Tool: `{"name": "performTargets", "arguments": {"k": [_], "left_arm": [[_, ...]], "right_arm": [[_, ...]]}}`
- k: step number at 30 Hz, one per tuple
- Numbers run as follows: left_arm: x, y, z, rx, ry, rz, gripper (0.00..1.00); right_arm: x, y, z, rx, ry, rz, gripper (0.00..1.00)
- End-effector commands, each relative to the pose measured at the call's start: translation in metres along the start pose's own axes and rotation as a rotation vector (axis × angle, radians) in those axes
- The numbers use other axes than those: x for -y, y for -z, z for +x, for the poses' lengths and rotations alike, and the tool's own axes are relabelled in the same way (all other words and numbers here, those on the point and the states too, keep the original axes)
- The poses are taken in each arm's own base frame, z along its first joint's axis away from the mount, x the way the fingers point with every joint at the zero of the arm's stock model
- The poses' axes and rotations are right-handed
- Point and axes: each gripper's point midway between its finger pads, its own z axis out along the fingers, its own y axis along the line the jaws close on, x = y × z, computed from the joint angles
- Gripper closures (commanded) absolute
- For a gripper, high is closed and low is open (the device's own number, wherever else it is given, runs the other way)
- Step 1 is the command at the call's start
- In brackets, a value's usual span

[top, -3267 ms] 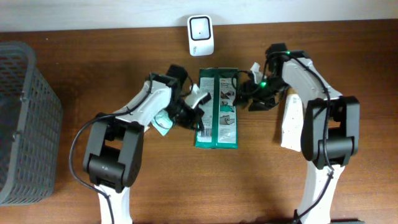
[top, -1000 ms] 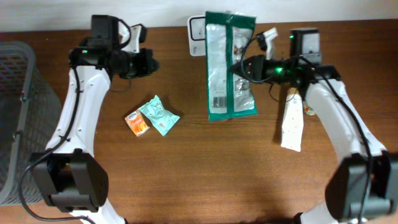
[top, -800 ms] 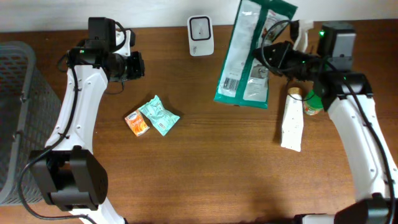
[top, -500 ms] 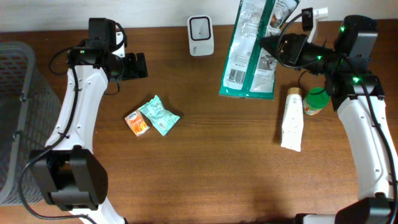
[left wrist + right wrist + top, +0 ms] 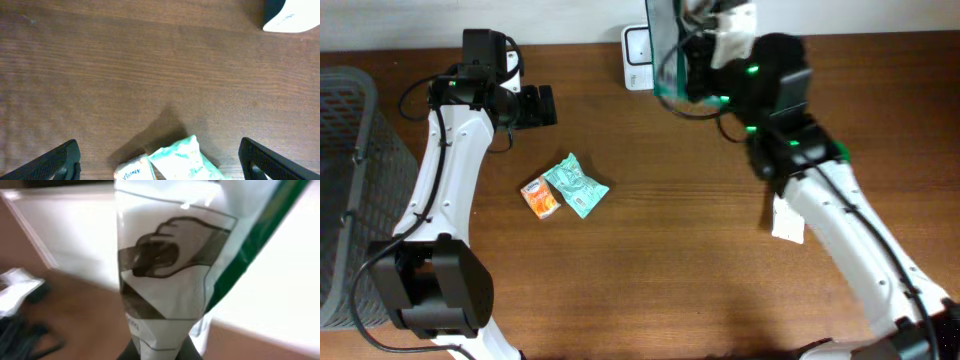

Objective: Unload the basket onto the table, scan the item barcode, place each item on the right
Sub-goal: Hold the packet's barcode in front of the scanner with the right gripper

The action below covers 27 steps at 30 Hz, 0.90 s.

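table wood | on it: basket, scanner, teal packet, orange packet, white tube

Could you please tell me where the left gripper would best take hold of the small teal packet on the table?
Probably across the teal packet's crumpled middle, from straight above: it lies flat on the table, so no edge offers itself sideways. Keep the open left gripper's fingers clear of the orange packet lying against its lower-left edge in the overhead view.

Green packet swung left, broad face still showing, now just beside the scanner
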Motion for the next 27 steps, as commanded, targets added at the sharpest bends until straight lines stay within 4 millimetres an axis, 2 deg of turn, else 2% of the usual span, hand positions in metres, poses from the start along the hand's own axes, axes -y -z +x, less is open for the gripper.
{"name": "performTargets", "arguments": {"k": [1,4,6,8,11,12,13,15,18,20,22,27], "left_arm": [[-0.002,-0.003,0.002,-0.005,-0.005,-0.011,0.01],[-0.002,-0.003,0.002,-0.005,-0.005,-0.011,0.01],[-0.002,-0.003,-0.003,0.013,-0.006,-0.008,0.01],[-0.015,-0.002,-0.009,0.039,-0.018,-0.075,0.01],[-0.062,0.014,-0.02,0.076,0.084,-0.081,0.01],[-0.082,0.021,-0.022,0.089,0.127,-0.083,0.01],[-0.113,0.028,-0.022,0.102,0.192,-0.089,0.01],[-0.163,0.037,-0.015,0.108,0.292,-0.122,0.01],[-0.206,0.046,-0.005,0.113,0.373,-0.173,0.01],[-0.224,0.051,0.0,0.117,0.407,-0.192,0.01],[-0.235,0.054,0.003,0.12,0.428,-0.205,0.01],[-0.24,0.055,0.005,0.122,0.438,-0.21,0.01]], "right_arm": [[0.016,-0.028,0.003,0.03,0.444,0.227,0.96],[0.012,-0.064,0.017,0.09,0.642,0.244,0.96],[0.013,-0.081,0.023,0.151,0.659,0.263,0.96],[0.011,-0.091,0.028,0.202,0.656,0.263,0.96],[0.003,-0.112,0.052,0.237,0.719,0.225,0.96],[-0.001,-0.12,0.065,0.223,0.763,0.195,0.96],[-0.001,-0.127,0.075,0.211,0.806,0.197,0.96],[-0.002,-0.142,0.092,0.224,0.899,0.213,0.96],[-0.012,-0.163,0.113,0.24,1.086,0.235,0.96],[-0.02,-0.178,0.127,0.231,1.185,0.231,0.96],[-0.028,-0.189,0.132,0.245,1.226,0.229,0.96],[-0.03,-0.197,0.134,0.248,1.229,0.214,0.96]]}}
